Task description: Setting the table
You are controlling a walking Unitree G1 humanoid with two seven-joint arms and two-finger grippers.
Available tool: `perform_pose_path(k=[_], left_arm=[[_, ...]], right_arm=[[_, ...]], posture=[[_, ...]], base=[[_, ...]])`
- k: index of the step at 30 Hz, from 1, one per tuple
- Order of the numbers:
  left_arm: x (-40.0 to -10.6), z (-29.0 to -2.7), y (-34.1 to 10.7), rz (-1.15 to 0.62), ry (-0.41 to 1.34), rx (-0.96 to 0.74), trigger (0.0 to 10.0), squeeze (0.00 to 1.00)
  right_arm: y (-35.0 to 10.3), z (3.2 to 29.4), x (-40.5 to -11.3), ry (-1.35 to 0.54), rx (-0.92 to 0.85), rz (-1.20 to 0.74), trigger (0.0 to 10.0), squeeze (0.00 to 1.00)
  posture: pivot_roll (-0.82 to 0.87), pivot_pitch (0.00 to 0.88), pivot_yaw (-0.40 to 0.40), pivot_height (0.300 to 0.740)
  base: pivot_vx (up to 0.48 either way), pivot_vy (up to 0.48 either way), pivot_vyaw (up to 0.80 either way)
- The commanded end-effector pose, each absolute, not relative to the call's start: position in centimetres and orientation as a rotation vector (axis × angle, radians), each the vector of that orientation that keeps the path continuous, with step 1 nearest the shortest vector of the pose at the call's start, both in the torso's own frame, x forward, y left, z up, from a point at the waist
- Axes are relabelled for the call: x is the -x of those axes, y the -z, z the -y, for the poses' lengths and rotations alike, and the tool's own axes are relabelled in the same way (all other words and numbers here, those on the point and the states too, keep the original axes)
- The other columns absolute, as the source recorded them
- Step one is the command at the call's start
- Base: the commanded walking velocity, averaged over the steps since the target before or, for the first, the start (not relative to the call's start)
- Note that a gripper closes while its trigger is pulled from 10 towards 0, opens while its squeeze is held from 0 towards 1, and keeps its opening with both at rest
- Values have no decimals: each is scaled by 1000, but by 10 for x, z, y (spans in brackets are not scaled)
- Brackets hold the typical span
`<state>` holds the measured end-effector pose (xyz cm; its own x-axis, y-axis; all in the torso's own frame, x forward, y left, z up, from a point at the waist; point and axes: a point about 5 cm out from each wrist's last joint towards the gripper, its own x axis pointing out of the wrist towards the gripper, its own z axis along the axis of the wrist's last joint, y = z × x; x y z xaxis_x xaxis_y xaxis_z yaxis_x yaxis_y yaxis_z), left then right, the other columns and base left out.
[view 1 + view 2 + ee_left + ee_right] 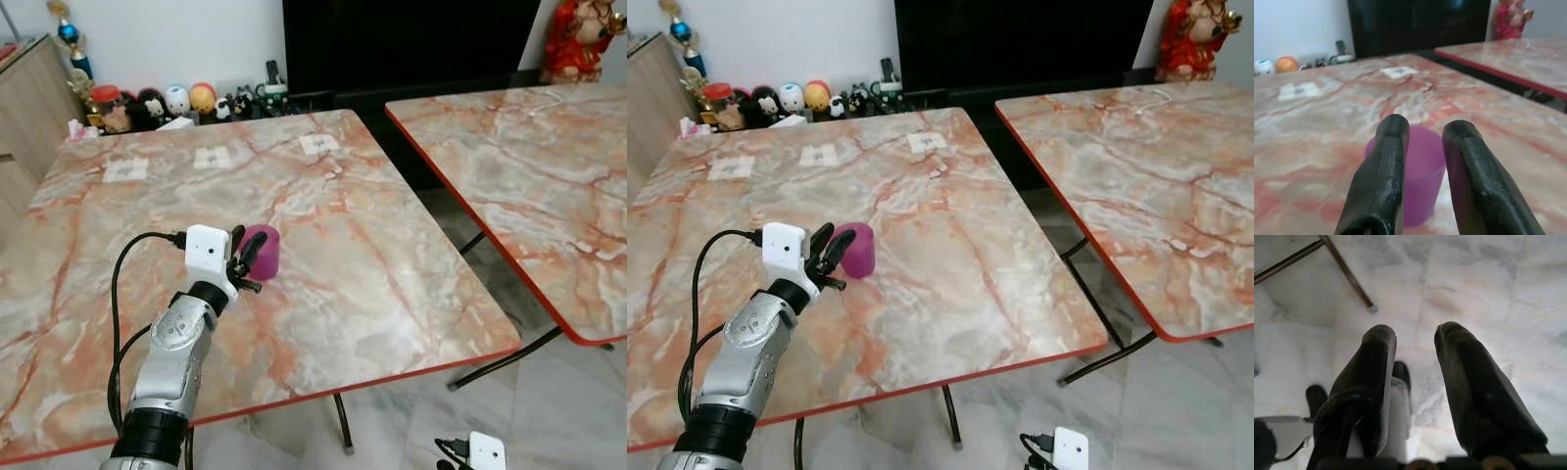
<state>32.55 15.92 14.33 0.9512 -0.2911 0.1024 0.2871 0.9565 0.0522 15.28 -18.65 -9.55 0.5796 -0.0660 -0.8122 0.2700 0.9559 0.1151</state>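
Observation:
A small purple cup (263,250) stands upright on the near marble table (372,294), a little left of the middle. My left gripper (245,259) reaches over the table's front edge and stops just short of the cup, on its near side. In the left wrist view the two black fingers (1386,171) stand open, and the cup (1422,171) shows in the gap just beyond their tips, not held. My right gripper (1413,333) hangs low beside the table, open, pointing down at the marble floor.
Three white paper labels (212,157) lie along the table's far side. A second marble table (529,166) stands to the right across a narrow gap. Figurines (176,103) line the wall behind, next to a black TV unit (411,39). A table leg (1347,271) is near the right arm.

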Motion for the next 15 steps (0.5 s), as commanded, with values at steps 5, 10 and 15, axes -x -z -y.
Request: perform_pose_path(k=[5, 10, 15], left_arm=[[-340, -155, -152, 27, 273, 52, 10000, 1000], [-348, -149, -162, 35, 286, 44, 10000, 1000], [-362, -146, -161, -32, 240, 32, 10000, 1000]], right_arm=[[96, 184, -152, 190, -233, -946, 10000, 0], [96, 184, -152, 190, -233, -947, 10000, 0], [96, 184, -152, 189, -231, -945, 10000, 0]], posture=[[51, 0, -13, 740], [53, 0, -11, 740], [50, 0, -8, 740]], base=[[0, 0, 0], [0, 0, 0], [0, 0, 0]])
